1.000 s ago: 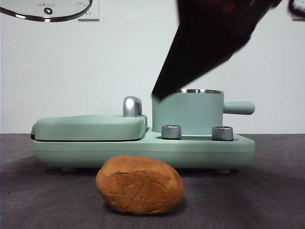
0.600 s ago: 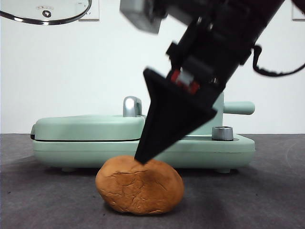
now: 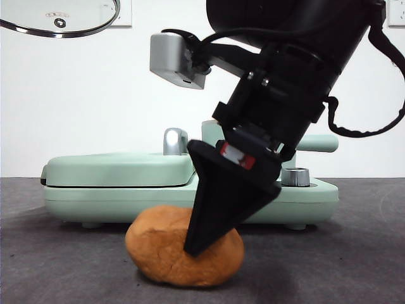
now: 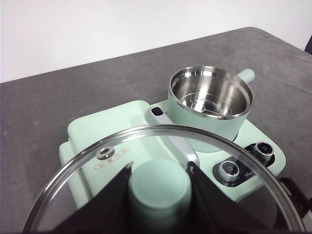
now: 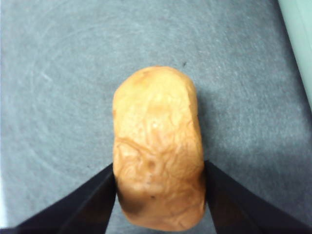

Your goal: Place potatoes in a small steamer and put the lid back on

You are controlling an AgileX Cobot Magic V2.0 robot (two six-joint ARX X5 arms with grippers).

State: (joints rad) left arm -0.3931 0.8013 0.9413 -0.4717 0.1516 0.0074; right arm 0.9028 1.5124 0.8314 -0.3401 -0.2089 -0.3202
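The orange-brown potato (image 3: 161, 250) (image 5: 156, 141) lies on the dark table in front of the appliance. My right gripper (image 3: 201, 244) (image 5: 160, 168) is down around it, open, one black jaw close against each long side of the potato. The mint-green small steamer (image 4: 209, 105) stands uncovered on the appliance's right half, its steel inside bare. In the front view the right arm hides most of it and only its handle (image 3: 319, 142) and part of its left side show. My left gripper (image 4: 158, 168) is shut on the green knob of the glass lid (image 4: 73, 195) (image 3: 60, 19), held high at the left.
The flat mint-green grill plate (image 3: 117, 170) (image 4: 97, 136) with its chrome handle (image 3: 175, 140) fills the appliance's left half. Two steel dials (image 4: 246, 158) sit on the front below the steamer. Dark table surface spreads on both sides of the potato.
The right arm has come down from above the steamer to the potato, and its jaws now flank it. The potato has shifted slightly. The lid stays held high.
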